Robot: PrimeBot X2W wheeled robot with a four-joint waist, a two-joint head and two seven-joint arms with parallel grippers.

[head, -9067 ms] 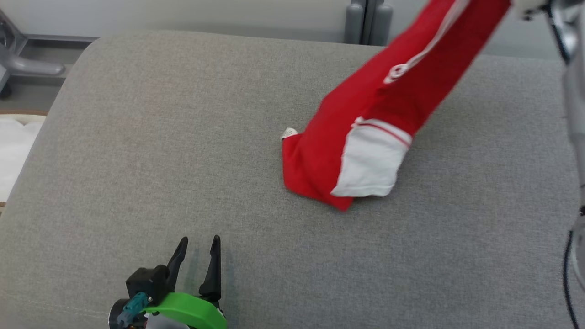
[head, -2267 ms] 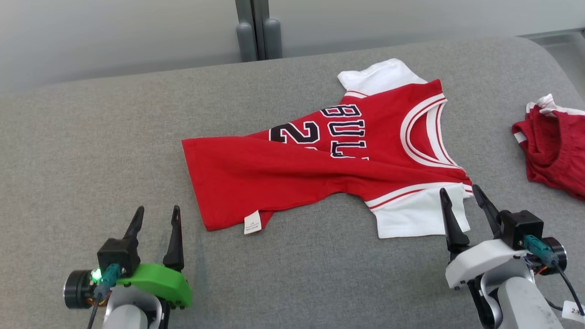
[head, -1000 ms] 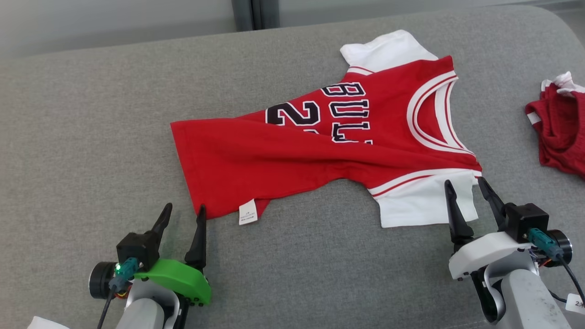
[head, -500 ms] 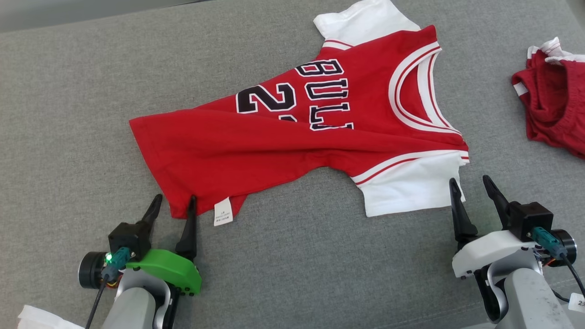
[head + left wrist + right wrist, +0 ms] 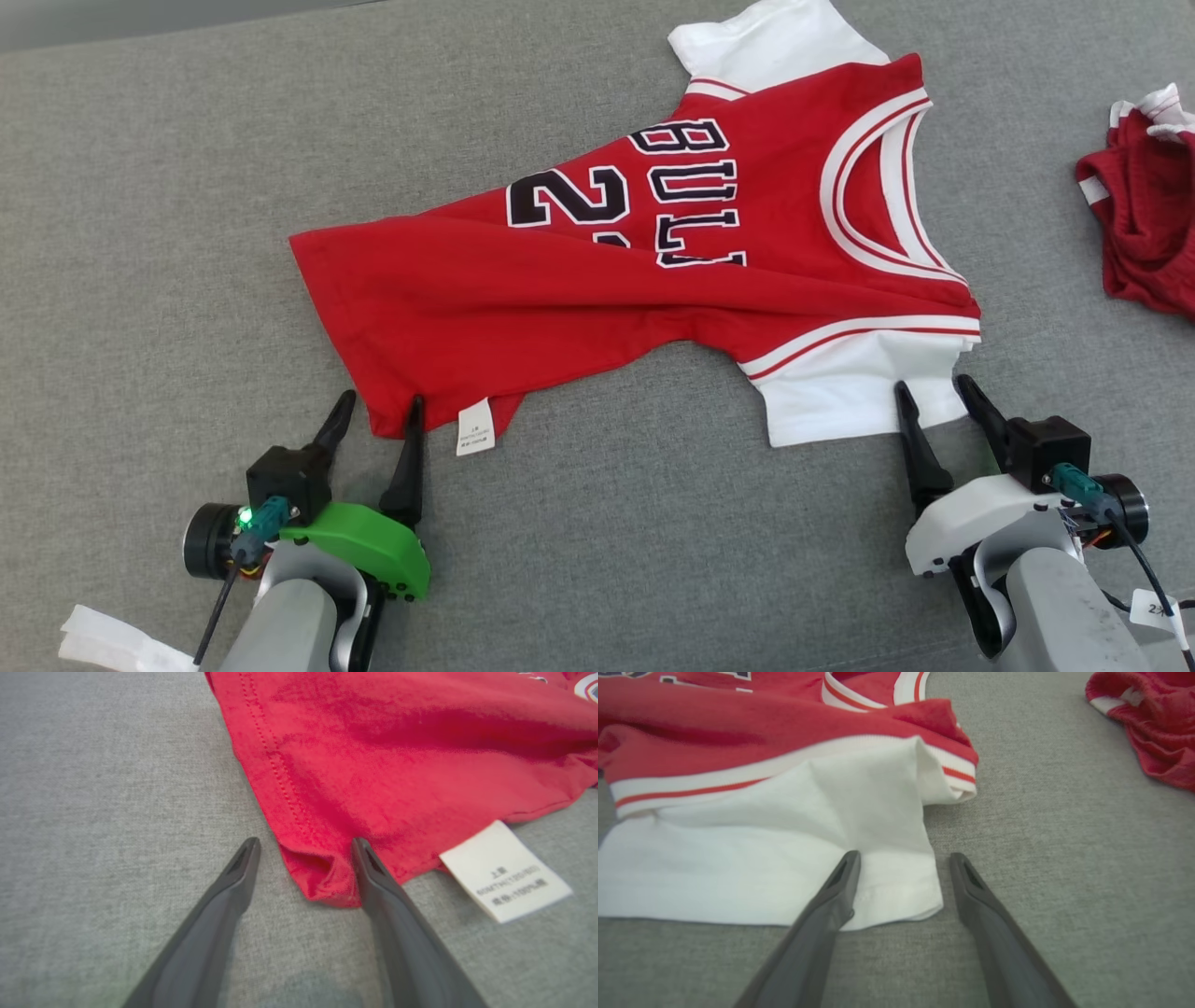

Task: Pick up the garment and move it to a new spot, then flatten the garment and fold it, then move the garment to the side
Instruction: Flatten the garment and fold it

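Fingers (image 5: 402,933) are spread wide on both arms, nothing gripped yet. The jersey (image 5: 560,289) lies on the grey cushion (image 5: 140,233) in front of you, collar to your right, hem to your left. Its near side is rolled over in a long diagonal fold (image 5: 766,294) that hides part of the number and lettering, so my read is you're at the flatten step.

Your left gripper (image 5: 382,398) straddles the near hem corner (image 5: 322,877): one tip on red fabric, the other on bare cushion just beside it. The care label (image 5: 473,427) is just right of it, outside the jaws.

Your right gripper (image 5: 931,382) straddles the outer corner of the white sleeve (image 5: 784,858): one tip over cloth, the other on cushion.

How I'd run it:
- Drop both sets of tips to the cushion before closing, so you catch every layer at each corner.
- Close both together. Confirm cloth is pinched before moving.
- Pull toward yourself, low, same pace on both arms. An uneven pull will likely skew it.
- Ease the arms apart as you pull to take slack out of the fold.
- Don't pinch the label alone.
- A second red garment (image 5: 1144,243) sits well off to the right; keep the right arm away from it.
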